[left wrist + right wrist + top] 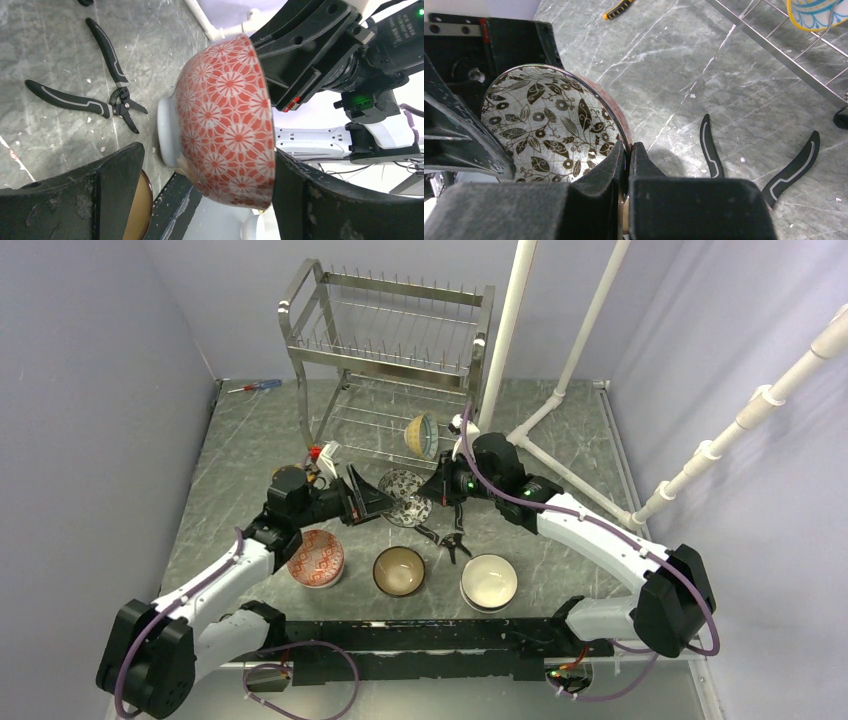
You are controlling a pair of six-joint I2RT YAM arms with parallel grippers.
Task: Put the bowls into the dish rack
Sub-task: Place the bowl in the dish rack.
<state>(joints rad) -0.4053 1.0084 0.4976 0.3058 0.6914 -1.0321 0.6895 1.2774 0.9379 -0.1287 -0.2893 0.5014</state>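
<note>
Only the left wrist view shows the bowl as red-flowered outside

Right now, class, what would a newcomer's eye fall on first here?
The red-flowered ceramic bowl with a black leaf-patterned inside hangs on edge mid-table, its rim pinched by the shut right gripper, the open left gripper straddling it. Behind stands the tall shiny steel wire dish rack.

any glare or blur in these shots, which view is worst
Top external: even soft light, sharp throughout, only mild shine on the dish rack. Left wrist, the worst: the red-patterned bowl is crisp, but the background at right is blown out white. Right wrist: the jaws of the right gripper, near the lens, look dark and soft, while that bowl's inside and the pliers are sharp.
</note>
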